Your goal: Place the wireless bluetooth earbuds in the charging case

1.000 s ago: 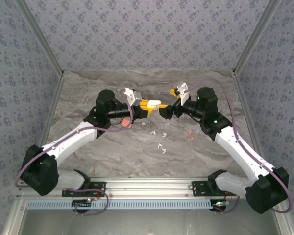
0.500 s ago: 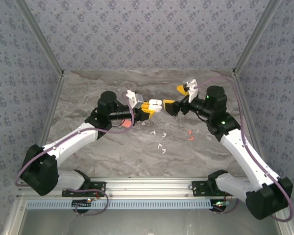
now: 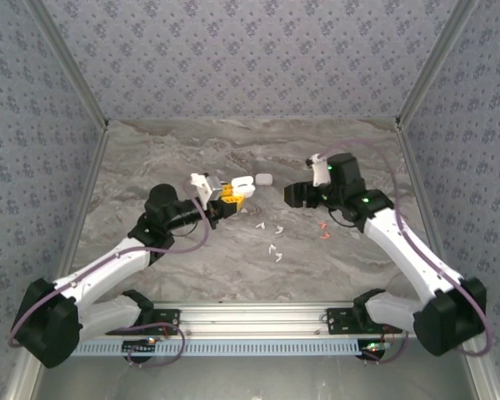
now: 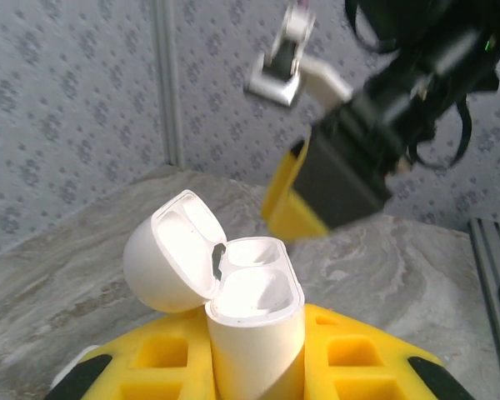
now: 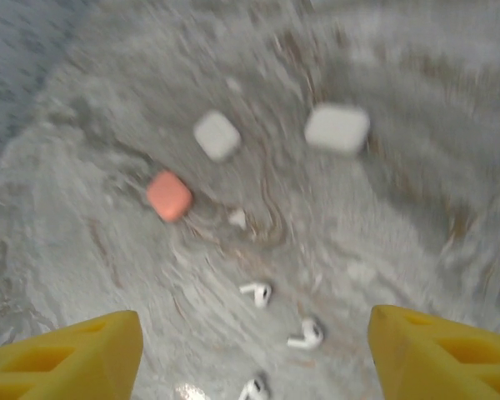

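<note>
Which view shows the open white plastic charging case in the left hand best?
Left wrist: the open white plastic charging case is close and sharp, lid hinged back. Top external gives a small white shape.

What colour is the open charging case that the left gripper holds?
The charging case is white; the left wrist view shows it best.

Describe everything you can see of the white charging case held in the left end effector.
The glossy white plastic charging case is a smooth box with rounded corners, held upright above the marble-patterned table. Its domed lid is hinged open and tipped back to the left in the left wrist view, showing a hollow inside. The wells in the body look empty. The left end effector clamps its lower body between yellow fingers. Nothing else touches it.
</note>
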Available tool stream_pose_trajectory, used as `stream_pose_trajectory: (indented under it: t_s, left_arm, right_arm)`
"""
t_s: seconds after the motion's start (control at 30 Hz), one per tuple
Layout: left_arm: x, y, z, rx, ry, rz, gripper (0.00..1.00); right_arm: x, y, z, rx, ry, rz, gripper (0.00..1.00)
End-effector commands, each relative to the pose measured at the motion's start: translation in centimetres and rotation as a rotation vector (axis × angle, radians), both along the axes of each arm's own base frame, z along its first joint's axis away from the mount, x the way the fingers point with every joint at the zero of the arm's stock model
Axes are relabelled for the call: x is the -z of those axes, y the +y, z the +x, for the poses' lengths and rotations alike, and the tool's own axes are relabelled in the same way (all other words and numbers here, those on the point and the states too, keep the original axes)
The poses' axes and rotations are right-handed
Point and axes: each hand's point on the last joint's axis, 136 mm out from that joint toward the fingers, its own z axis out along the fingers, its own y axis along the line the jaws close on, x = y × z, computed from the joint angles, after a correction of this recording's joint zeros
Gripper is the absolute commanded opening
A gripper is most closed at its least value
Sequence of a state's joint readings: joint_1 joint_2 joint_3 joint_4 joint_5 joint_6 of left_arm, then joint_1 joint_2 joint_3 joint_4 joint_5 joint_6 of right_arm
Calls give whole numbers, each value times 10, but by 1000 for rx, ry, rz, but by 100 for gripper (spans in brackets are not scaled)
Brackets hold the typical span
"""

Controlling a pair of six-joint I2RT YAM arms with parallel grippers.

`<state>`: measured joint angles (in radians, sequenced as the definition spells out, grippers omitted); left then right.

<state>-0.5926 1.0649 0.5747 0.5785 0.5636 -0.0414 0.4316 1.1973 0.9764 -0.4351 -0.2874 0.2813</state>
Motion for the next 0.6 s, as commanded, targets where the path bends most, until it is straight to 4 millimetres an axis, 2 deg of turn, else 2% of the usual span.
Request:
stream_pose_trajectory:
  t_s: [0.0, 0.17, 0.27, 0.4, 0.57]
  left_arm:
    - [-26, 23, 9, -85, -35, -132, 0]
    - [-30, 40, 12, -123, -24, -164, 0]
    - [-31, 41, 10, -125, -29, -146, 0]
    - [-29, 42, 8, -125, -29, -127, 0]
    - [-27, 43, 7, -132, -26, -127, 0]
  right_arm:
    - [47, 3, -11, 88, 186, -139, 69]
    - [95, 12, -6, 150, 298, -282, 58]
    - [113, 17, -1, 158, 328, -318, 55]
    - [134, 21, 2, 149, 370, -353, 51]
    - [149, 29, 4, 130, 405, -371, 47]
